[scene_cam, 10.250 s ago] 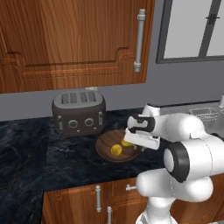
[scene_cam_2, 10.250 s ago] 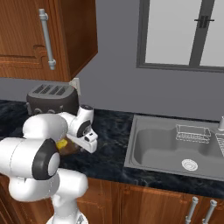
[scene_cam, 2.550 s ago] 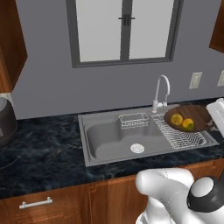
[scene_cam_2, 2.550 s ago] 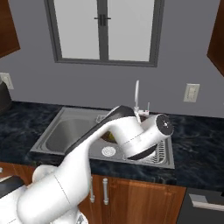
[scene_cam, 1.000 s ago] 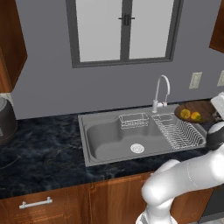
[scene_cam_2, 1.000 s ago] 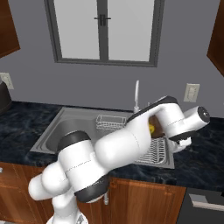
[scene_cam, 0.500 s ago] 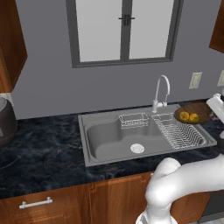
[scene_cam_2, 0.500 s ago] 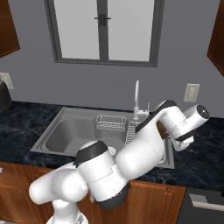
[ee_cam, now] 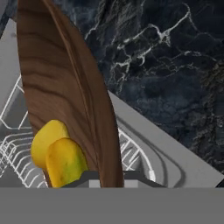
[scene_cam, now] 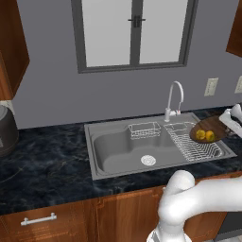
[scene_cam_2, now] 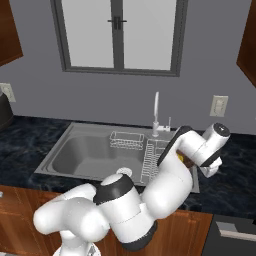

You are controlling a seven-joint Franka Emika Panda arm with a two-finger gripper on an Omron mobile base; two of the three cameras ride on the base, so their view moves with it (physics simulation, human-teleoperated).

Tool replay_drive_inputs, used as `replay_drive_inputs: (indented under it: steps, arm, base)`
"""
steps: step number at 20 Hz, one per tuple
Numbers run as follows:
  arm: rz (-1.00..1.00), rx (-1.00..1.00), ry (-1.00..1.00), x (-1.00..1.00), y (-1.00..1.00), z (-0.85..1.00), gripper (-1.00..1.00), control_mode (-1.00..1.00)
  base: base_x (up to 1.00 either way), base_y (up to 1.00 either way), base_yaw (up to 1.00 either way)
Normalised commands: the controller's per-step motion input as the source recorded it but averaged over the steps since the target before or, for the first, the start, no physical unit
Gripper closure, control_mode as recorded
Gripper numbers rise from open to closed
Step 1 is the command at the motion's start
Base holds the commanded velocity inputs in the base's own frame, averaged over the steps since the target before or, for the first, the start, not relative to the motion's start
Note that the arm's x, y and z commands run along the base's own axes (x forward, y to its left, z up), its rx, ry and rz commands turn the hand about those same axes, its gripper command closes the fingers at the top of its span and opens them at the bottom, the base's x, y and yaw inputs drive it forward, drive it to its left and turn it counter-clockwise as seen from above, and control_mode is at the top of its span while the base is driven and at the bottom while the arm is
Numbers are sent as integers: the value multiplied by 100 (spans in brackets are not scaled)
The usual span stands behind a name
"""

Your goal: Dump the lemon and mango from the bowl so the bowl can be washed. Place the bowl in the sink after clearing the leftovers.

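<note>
Fingers [ee_cam: 106, 175] clench bowl [ee_cam: 65, 92] rim; bowl tilted over sink [scene_cam: 113, 146] rack, lemon [ee_cam: 46, 142] and mango [ee_cam: 65, 164] against its lower inside.

Bowl [scene_cam: 210, 128] with fruit above sink's [scene_cam: 113, 150] right rack.

We see the bowl [ee_cam: 65, 87] in dark brown wood with lighter streaked grain, and against it two yellow pieces: the lemon [ee_cam: 46, 142] plain yellow, the mango [ee_cam: 65, 162] yellow with a green and orange blush. Under the bowl, the sink [scene_cam: 113, 151] is flat grey metal, its ribbed wire rack [scene_cam: 194, 144] pale silver-white. Beside the sink, the counter [scene_cam: 42, 165] is black stone veined in white and grey. Behind the sink, the wall [scene_cam: 56, 94] is plain grey, the window frame [scene_cam: 134, 66] darker grey.
</note>
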Motion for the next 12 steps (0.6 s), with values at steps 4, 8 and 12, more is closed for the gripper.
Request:
replay_drive_inputs:
  steps: [4, 8, 12]
  arm:
    - [0, -16, 0, 18, 0, -14, 100, -100]
    - [0, -20, 0, 0, 0, -20, 100, -100]
    - [0, -18, 0, 0, 0, -12, 100, -100]
  base:
    - [0, 0, 0]
    - [0, 0, 0]
    - [0, 0, 0]
